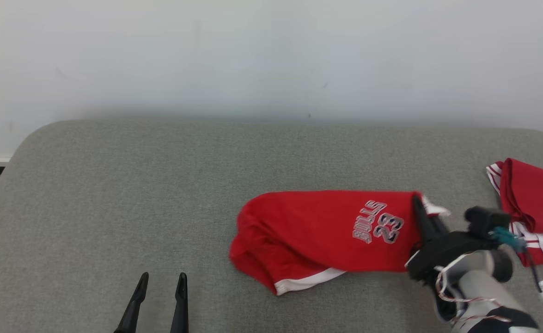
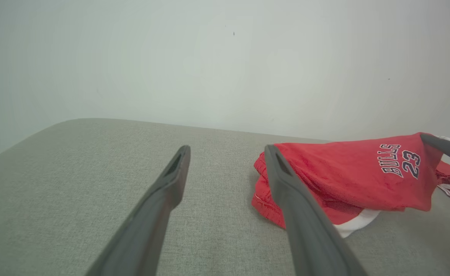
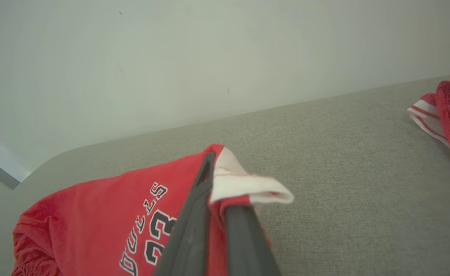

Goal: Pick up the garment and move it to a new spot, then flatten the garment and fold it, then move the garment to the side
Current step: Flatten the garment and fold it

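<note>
- Garment [image 1: 317, 231]: red, on the grey pad [image 1: 114, 185], up and right of the left gripper [image 1: 162, 276], whose jaws stand apart.
- Its long axis runs left-right; the bunched end, perhaps the waistband, points left.
- Right gripper [image 1: 418, 201] is clamped on its white-trimmed right end.
- Farther right lies another red cloth [image 1: 534, 203].

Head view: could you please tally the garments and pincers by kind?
Red garments: 2, the Bulls 23 garment and the striped-trim garment at the right edge.
Pincers: 2, the left pincer open, the right pincer shut on the Bulls 23 garment.
Total: 4.
</note>
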`<state>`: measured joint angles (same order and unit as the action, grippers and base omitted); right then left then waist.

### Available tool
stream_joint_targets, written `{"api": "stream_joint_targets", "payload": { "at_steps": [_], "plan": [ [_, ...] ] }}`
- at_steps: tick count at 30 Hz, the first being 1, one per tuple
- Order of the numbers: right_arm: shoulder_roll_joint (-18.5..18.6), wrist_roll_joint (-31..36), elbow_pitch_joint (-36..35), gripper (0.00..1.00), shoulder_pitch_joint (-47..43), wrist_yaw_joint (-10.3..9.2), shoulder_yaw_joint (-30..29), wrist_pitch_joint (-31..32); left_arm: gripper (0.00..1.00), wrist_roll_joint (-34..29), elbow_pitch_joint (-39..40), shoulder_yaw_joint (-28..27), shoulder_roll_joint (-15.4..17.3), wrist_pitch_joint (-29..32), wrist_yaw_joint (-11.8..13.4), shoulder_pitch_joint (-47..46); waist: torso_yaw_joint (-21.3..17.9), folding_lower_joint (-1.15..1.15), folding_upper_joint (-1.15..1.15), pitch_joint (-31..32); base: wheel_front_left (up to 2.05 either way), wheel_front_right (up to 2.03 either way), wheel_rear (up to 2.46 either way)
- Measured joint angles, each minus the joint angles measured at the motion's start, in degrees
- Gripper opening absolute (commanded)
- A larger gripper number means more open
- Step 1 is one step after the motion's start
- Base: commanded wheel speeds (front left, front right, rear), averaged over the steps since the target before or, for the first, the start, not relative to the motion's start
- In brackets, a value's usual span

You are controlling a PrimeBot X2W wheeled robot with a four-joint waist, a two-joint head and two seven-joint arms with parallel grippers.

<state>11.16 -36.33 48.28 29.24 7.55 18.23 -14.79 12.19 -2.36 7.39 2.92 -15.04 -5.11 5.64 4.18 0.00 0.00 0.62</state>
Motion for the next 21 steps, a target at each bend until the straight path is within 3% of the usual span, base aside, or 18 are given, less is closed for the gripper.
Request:
{"api": "stream_joint_targets", "payload": {
  "at_steps": [3, 4, 5, 9, 12, 15, 21],
  "plan": [
    [0.4, 4.2, -2.2, 0.02, -0.2, 0.0, -8.1, -0.2, 1.0, 0.0, -0.1, 0.3, 0.0, 0.0, -0.4, -0.3, -0.7, 0.0, 0.0, -0.5, 0.0, 0.0, 0.0],
    [0.4, 6.0, -2.9, 0.43, -0.7, 0.0, -10.9, -0.2, 1.0, 0.0, -0.2, 0.5, 0.0, 0.0, -0.5, -0.4, -0.9, 0.0, 0.0, -0.6, 0.0, 0.0, 0.0],
    [0.1, 8.0, -3.6, 1.0, -1.6, 0.0, -13.4, -0.2, 1.0, 0.0, -0.4, 1.0, 0.0, 0.0, -0.7, -0.6, -1.1, 0.0, 0.0, -0.7, 0.0, 0.0, 0.0],
    [-3.6, 15.4, -8.1, 1.0, -6.1, 0.0, -19.5, -0.2, 1.0, 0.2, -3.1, 7.0, 0.0, 0.0, -2.0, -1.9, -1.5, 0.0, 0.0, -1.0, 0.0, 0.0, 0.0],
    [-3.7, 19.8, -10.0, 1.0, -8.1, 0.0, -22.0, -0.2, 1.0, -0.1, -5.9, 12.0, 0.1, 0.0, -2.0, -4.0, -1.9, 0.0, 0.0, -1.1, 0.0, 0.0, 0.0],
    [-4.6, 21.4, -9.3, 1.0, -10.3, 0.0, -23.6, -0.2, 1.0, 0.6, -9.1, 18.5, 0.7, 0.0, -2.4, -6.8, -2.5, 0.0, 0.0, -1.4, 0.0, 0.0, 0.0],
    [-4.9, 24.1, -11.0, 1.0, -11.7, 0.0, -25.0, 1.3, 1.0, 4.3, -15.2, 26.0, 2.4, 0.0, -2.4, -12.6, -3.9, 0.0, 0.0, -2.4, 0.0, 0.0, 0.0]
  ]
}}
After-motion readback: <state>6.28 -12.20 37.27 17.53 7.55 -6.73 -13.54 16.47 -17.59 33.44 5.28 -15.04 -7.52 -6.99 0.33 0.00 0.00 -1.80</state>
